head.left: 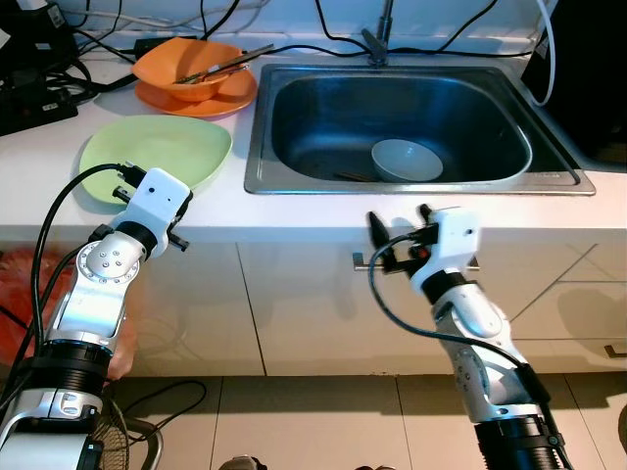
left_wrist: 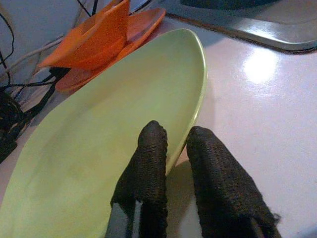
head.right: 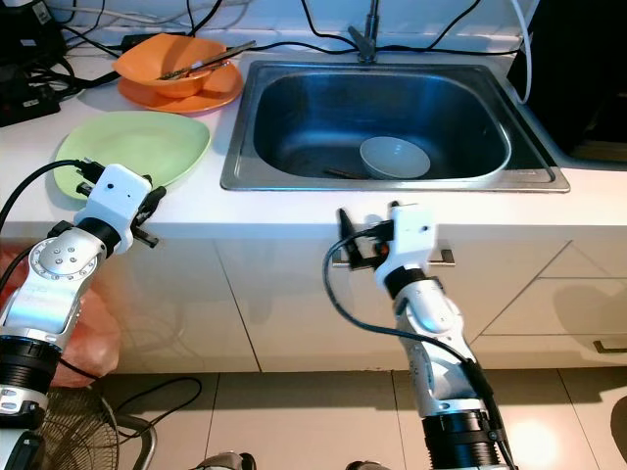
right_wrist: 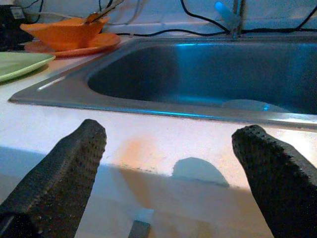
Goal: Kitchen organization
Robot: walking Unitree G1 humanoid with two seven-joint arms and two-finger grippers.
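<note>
My left gripper (left_wrist: 168, 148) has its fingers pinched narrow on the near rim of the green plate (head.left: 157, 152), which lies flat on the white surface (head.left: 411, 211). My right gripper (head.left: 402, 235) waits at the surface edge below the sink (head.left: 260, 147), fingers spread wide, empty. Progress looks early: grey bowl (head.left: 406, 160) sits in the sink, orange bowl (head.left: 186, 67) with utensils stacked on the orange plate (head.left: 230, 96) further back, nothing put away. Cables trail along the back wall, white cabinets below, tiled floor.
</note>
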